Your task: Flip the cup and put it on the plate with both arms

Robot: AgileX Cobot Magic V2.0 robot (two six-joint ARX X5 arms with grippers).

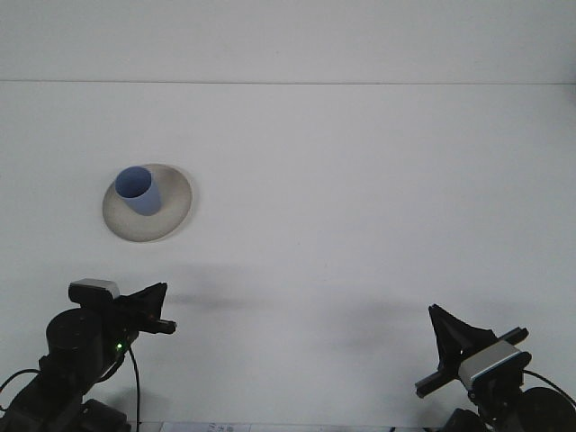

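Nearest to us, at the front edge of the white worktop (360, 198), we've got both arms parked low. The left black gripper (155, 309) sits by the front-left corner; its fingers look pinched together w/ nothing between them, tips pointing right, and a small green light glows on the arm body just below. The right black gripper (457, 329) is by the front-right corner w/ a silver block behind it. From this angle we only see one dark wedge of finger, so looks closed to us, and it's got hold of nothing.

Further back, towards the left edge and about mid-depth, there's the round off-white ceramic plate (171, 207). The light blue plastic cup (140, 190) stands on it, mouth up, sitting on the plate's left-rear part rather than dead centre. Cup and plate are well apart from both grippers.
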